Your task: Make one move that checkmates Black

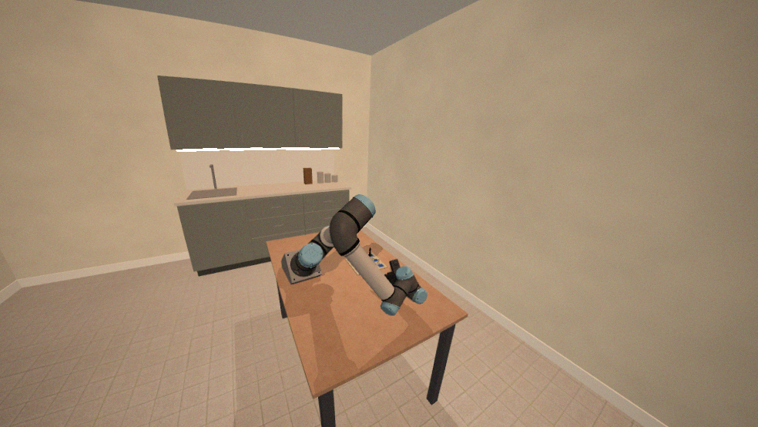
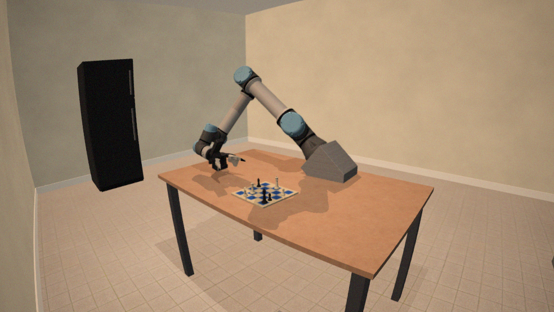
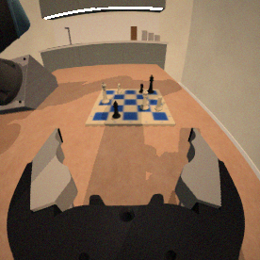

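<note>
A small blue-and-cream chessboard lies on the wooden table. In the wrist view a tall black piece and a black pawn stand at the far right. Another black piece stands near the front left. A tall white piece and a small white pawn stand at the far left. Two white pieces stand at the right. All are upright. My gripper is open and empty. It hovers low over bare table, short of the board and facing it.
The arm's grey base block stands on the table behind the board. In the top view the forearm hides most of the board. The table's right edge runs close to the wall. A kitchen counter and a black fridge stand far off.
</note>
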Controlling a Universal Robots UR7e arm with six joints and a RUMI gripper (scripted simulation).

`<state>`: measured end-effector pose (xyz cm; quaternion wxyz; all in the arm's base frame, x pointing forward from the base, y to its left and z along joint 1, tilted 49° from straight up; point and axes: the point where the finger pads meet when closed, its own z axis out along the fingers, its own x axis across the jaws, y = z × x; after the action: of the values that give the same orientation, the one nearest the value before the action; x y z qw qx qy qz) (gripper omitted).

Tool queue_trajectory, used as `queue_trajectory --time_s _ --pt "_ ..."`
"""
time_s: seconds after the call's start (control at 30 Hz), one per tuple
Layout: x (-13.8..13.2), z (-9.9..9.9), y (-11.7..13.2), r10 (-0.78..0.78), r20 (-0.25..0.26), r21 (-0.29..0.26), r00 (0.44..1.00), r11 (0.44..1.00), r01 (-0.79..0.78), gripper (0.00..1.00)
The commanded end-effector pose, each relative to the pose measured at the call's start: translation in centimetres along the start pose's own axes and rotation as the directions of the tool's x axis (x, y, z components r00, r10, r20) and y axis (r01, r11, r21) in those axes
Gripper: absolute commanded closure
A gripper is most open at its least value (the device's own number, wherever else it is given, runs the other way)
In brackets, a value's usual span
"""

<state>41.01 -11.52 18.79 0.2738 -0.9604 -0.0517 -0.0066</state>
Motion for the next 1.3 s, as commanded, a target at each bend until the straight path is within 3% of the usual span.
queue_trajectory --time_s 0.0,0.27,0.63,0.9,1.07,1.27 --pt "-0.1 -0.5 -2.8 -0.001 0.0 0.0 1.0 1.0 0.001 0.0" --pt "-0.2 -1.0 -6.6 -0.001 0.0 0.0 1.0 1.0 0.001 0.0" --pt "-0.2 -0.9 -6.4 -0.003 0.004 -0.003 1.0 1.0 0.003 0.0" --pt "-0.4 0.0 -6.4 -0.024 0.039 -0.02 0.999 0.999 0.025 0.0" --pt "-0.8 1.5 -6.3 -0.062 0.106 -0.054 0.992 0.996 0.068 0.0" --pt "-1.5 4.2 -5.9 -0.13 0.234 -0.117 0.963 0.98 0.161 0.0"
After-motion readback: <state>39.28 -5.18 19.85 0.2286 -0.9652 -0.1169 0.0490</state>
